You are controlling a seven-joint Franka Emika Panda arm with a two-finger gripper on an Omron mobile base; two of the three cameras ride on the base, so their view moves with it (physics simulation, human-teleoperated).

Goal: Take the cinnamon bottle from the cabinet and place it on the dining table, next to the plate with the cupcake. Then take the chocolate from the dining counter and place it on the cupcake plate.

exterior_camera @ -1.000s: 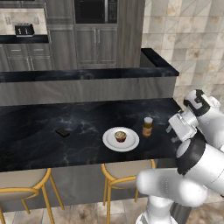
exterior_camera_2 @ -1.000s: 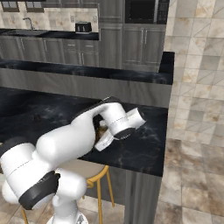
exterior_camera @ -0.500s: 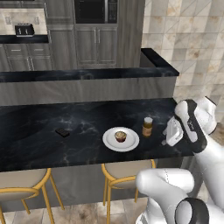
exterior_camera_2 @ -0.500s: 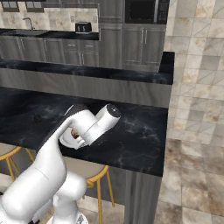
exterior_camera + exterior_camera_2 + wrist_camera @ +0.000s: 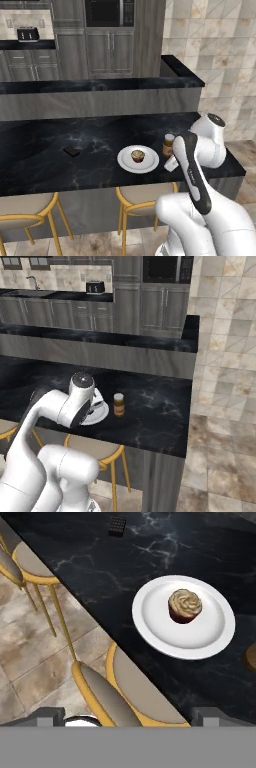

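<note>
The cinnamon bottle (image 5: 169,145) stands upright on the dark marble surface (image 5: 95,137), just beside the right edge of the white plate (image 5: 125,161) that carries the cupcake (image 5: 138,156); bottle and plate look close together but apart. From the right base view the bottle (image 5: 118,404) stands clear to the right of the plate (image 5: 98,414), which the arm partly hides. The chocolate (image 5: 71,151), a small dark square, lies flat on the same surface well to the left of the plate, untouched. In the hand view the cupcake (image 5: 184,606) sits a little off the middle of the plate (image 5: 155,622), the chocolate (image 5: 117,526) lies near the top edge of the picture, and a brown rounded bit at the right edge is probably the bottle, though too little shows to be sure. The hand (image 5: 127,716) hangs above the front edge of the surface, over the yellow-framed stools (image 5: 107,687), with its fingers (image 5: 47,715) spread as wide as they go and nothing between them. Behind the surface rises a raised counter ledge (image 5: 100,85), and beyond it stand grey cabinets (image 5: 110,52), a built-in oven (image 5: 109,11) and a toaster (image 5: 28,34) on the back counter.
</note>
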